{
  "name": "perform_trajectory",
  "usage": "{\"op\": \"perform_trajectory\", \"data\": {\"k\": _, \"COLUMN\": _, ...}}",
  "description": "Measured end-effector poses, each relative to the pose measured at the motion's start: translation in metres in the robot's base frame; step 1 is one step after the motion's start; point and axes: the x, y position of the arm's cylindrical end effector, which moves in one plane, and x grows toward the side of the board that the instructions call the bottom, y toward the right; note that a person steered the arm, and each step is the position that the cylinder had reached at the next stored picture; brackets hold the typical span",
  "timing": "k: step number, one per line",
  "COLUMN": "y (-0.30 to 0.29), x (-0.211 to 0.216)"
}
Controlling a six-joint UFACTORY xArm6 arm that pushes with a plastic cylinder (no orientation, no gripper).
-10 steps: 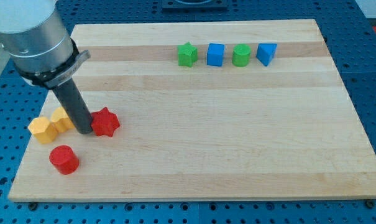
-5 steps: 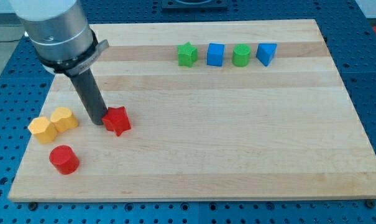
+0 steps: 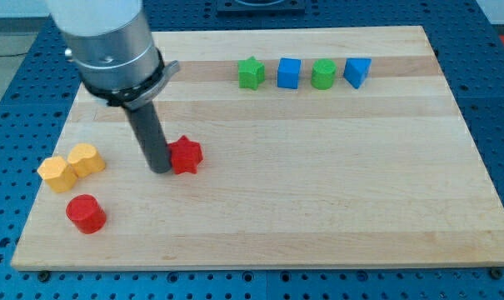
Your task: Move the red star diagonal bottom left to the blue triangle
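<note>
Blocks are sitting on a wooden board (image 3: 260, 217). At the view's left, two yellow blocks (image 3: 71, 165) are lying side by side, touching, with a red cylinder (image 3: 86, 213) just below them. My tip (image 3: 161, 169) is pressing against the left side of the red star (image 3: 186, 155), which is lying left of the board's centre, its points showing clearly. Near the view's top, a green star (image 3: 251, 72), blue cube (image 3: 289, 72), green cylinder (image 3: 323, 74) and blue triangle (image 3: 358, 72) are standing in a row, well apart from the red star. No writing is showing.
</note>
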Motion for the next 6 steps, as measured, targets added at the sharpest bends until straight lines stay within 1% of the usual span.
{"op": "perform_trajectory", "data": {"k": 1, "y": 0.026, "x": -0.022}}
{"op": "perform_trajectory", "data": {"k": 3, "y": 0.113, "x": -0.026}}
{"op": "perform_trajectory", "data": {"k": 4, "y": 0.156, "x": -0.013}}
{"op": "perform_trajectory", "data": {"k": 5, "y": 0.175, "x": 0.004}}
{"op": "perform_trajectory", "data": {"k": 6, "y": 0.149, "x": 0.035}}
